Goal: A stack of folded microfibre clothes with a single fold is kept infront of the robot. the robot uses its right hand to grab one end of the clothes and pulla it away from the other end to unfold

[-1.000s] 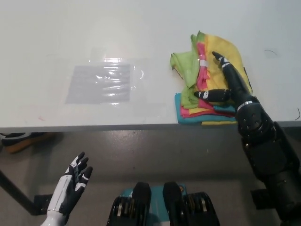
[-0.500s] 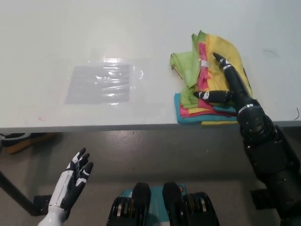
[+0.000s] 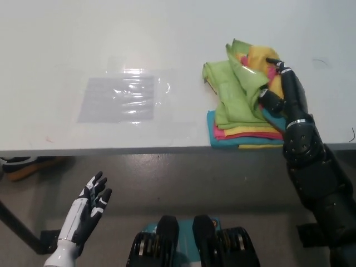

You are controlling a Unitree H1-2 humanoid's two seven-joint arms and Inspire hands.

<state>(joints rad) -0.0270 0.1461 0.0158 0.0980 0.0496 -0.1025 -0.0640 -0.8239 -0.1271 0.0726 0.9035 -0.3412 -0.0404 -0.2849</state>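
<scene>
Head view, single moment. White tabletop [image 3: 167, 33] fills the upper half of the picture; its front edge runs across at mid-height.

Stack of microfibre cloths [image 3: 245, 100] sits at roughly 2 o'clock from picture centre, close to the front edge of the tabletop. Bottom layers lie flat: yellow lowest, then teal, then pink and yellow edges showing along the near side. Green cloth [image 3: 233, 89] on top is rumpled and raised into folds, with its left part draped over the stack. Yellow-orange cloth [image 3: 256, 55] shows at the far side, at about 12 o'clock of the stack, bunched with a bit of pink beside it.

Right hand [image 3: 281, 92], black, lies on the right part of the stack, arm entering from 5 o'clock. Its fingers [image 3: 276, 64] are curled in on bunched cloth at the top of the pile, gripping green and pink fabric; exactly which layers are caught cannot be told.

Left hand [image 3: 89, 208], white, rests below the tabletop edge at 7 o'clock, well apart from the stack, fingers spread and holding nothing.

Clear plastic sheet [image 3: 119, 97] lies flat on the tabletop at 10 o'clock, well apart from the cloths.
</scene>
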